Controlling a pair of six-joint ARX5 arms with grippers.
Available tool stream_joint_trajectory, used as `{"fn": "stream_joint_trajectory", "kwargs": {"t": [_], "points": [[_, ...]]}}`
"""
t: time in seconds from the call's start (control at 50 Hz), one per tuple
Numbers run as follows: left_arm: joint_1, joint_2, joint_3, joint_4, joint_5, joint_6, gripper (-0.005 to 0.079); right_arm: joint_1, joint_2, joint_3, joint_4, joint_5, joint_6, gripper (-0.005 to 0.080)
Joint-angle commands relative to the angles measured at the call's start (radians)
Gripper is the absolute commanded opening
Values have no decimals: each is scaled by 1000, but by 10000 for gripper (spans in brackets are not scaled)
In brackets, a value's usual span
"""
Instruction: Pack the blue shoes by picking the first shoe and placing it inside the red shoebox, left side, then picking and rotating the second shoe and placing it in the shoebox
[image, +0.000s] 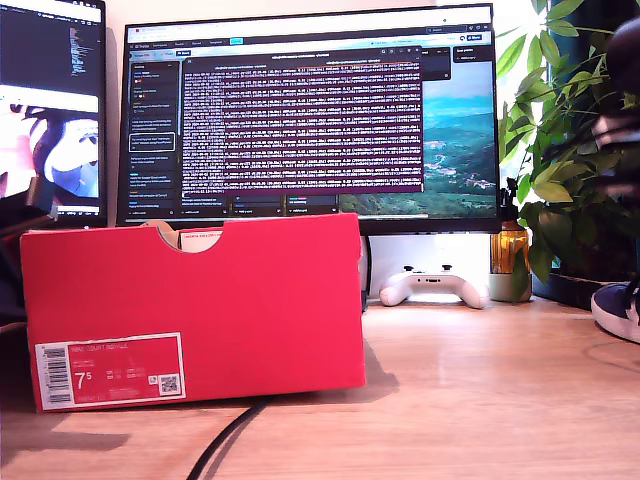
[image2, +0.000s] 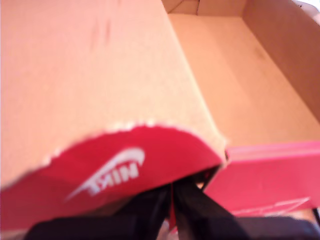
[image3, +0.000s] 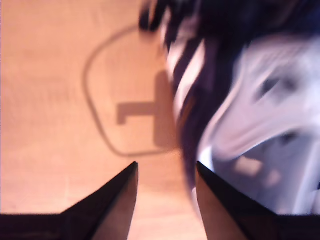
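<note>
Red shoebox (image: 195, 310) stands on worktop (image: 480, 390), exterior view's left; my first pincer (image2: 172, 197) pinches its lid flap (image2: 100, 100). My second pincer (image3: 165, 172) spread beside blurred blue shoe (image3: 250, 125).

The red shoebox (image: 195, 310) is standing on the desk (image: 470, 390) at the exterior view's left, walling off that side. Bare desk is lying open to its right, up to a blue shoe (image: 617, 308) at the edge. A cable (image: 225, 440) is crossing the front. The box's floor (image2: 240, 80) is showing bare beside its raised lid flap (image2: 100, 90).
</note>
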Motion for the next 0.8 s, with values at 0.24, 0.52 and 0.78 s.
{"fn": "stream_joint_trajectory", "kwargs": {"t": [0.24, 0.52, 0.78], "points": [[1, 1, -11, -25, 2, 7, -20, 4, 19, 50, -109, 56, -2, 330], [1, 1, -11, -25, 1, 7, -20, -15, 90, 48, -109, 55, -2, 330], [1, 1, -11, -25, 1, 7, -20, -39, 200, 48, -109, 55, -5, 329]]}}
